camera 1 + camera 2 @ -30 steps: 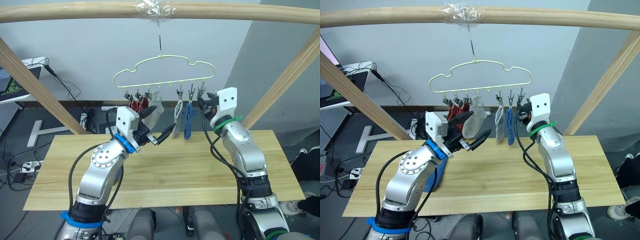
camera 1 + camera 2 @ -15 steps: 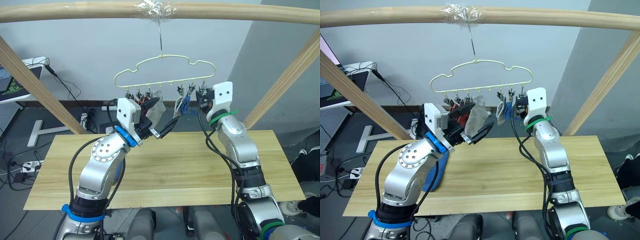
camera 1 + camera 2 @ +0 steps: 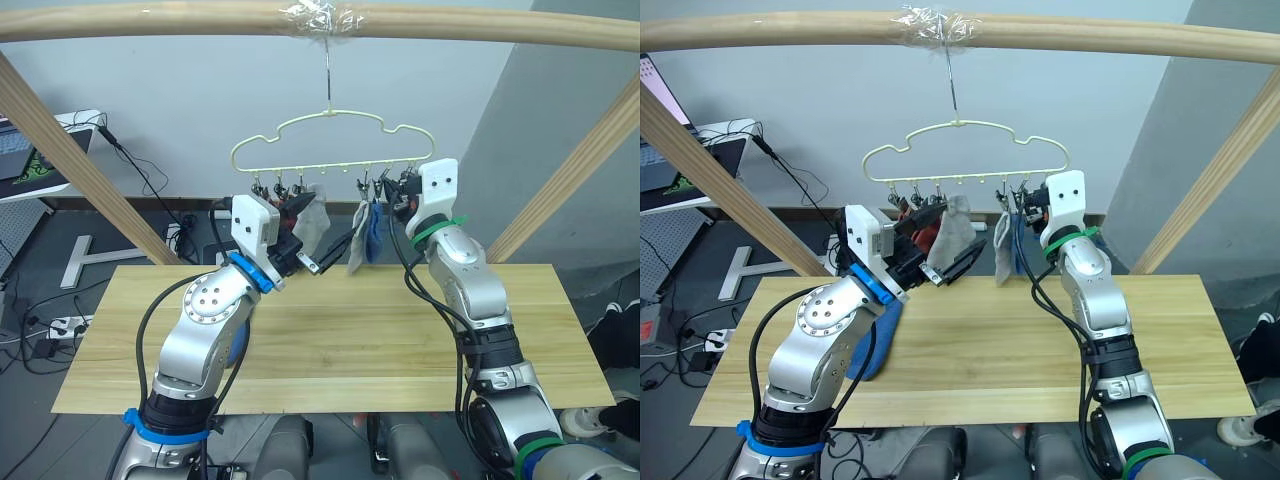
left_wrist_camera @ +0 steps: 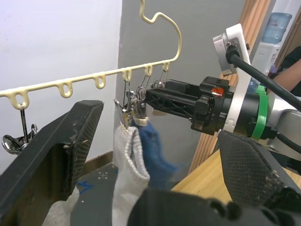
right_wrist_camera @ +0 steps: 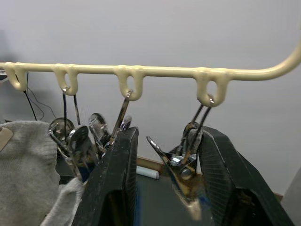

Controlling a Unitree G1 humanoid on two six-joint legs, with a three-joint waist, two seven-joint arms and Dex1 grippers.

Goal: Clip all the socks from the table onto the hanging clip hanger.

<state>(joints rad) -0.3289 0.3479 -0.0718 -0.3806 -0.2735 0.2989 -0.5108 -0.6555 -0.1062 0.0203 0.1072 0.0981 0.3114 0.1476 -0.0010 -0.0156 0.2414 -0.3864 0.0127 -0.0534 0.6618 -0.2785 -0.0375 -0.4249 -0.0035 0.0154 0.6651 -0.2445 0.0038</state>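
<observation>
The clip hanger [image 3: 330, 140] is seen hung by its hook from the wooden frame bar [image 3: 320, 20], its long axis running level from 9 to 3 o'clock, with the clips dangling below it. Socks are held in its clips, each hanging long-axis down toward the table [image 3: 330, 340]: rust red socks [image 3: 287, 212] at the 9 o'clock end, then a light grey sock [image 3: 314, 222], then a second grey sock [image 3: 357, 248] with a blue sock [image 3: 372, 232] just beside it. Another blue sock [image 3: 876, 345] is seen lying on the table, partly hidden by the left arm.

The left gripper [image 3: 318, 255] is held open just beside the first grey sock, gripping nothing. The right gripper [image 5: 162, 188] is open at the 3 o'clock end, its fingers [image 5: 115, 183] either side of the end clip [image 5: 181, 165], which holds no sock.
</observation>
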